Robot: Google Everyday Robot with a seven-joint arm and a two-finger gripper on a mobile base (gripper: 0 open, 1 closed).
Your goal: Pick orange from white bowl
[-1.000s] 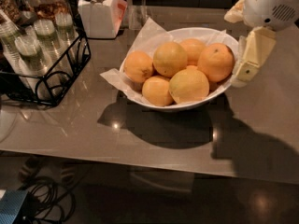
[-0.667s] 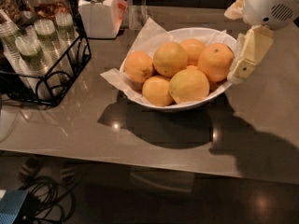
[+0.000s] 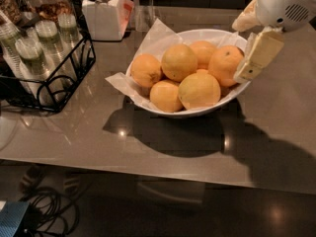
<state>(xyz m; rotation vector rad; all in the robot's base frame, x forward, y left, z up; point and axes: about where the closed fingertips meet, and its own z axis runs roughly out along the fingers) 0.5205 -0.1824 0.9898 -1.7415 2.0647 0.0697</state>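
Note:
The white bowl [image 3: 197, 111] stands mid-table, lined with crinkled white paper, and holds several fruits. The orange [image 3: 223, 64] is the deepest-coloured one, at the bowl's right side, with a small dark stem dot on top. Paler yellow-orange fruits lie to its left and front. My gripper [image 3: 240, 53] hangs at the bowl's right rim, just right of the orange, under its white wrist housing. Its two cream fingers [image 3: 259, 56] are spread apart and hold nothing. The lower finger overlaps the orange's right edge and the rim.
A black wire rack [image 3: 54, 78] with lidded cups stands at the left. A white lidded jar [image 3: 103, 14] stands at the back, with a glass jar [image 3: 47, 1] behind the rack. The table's front edge runs below the bowl, with cables [image 3: 44, 211] on the floor.
My gripper has shifted slightly left, closer to the orange at the bowl's right rim. The bowl and fruits have not moved.

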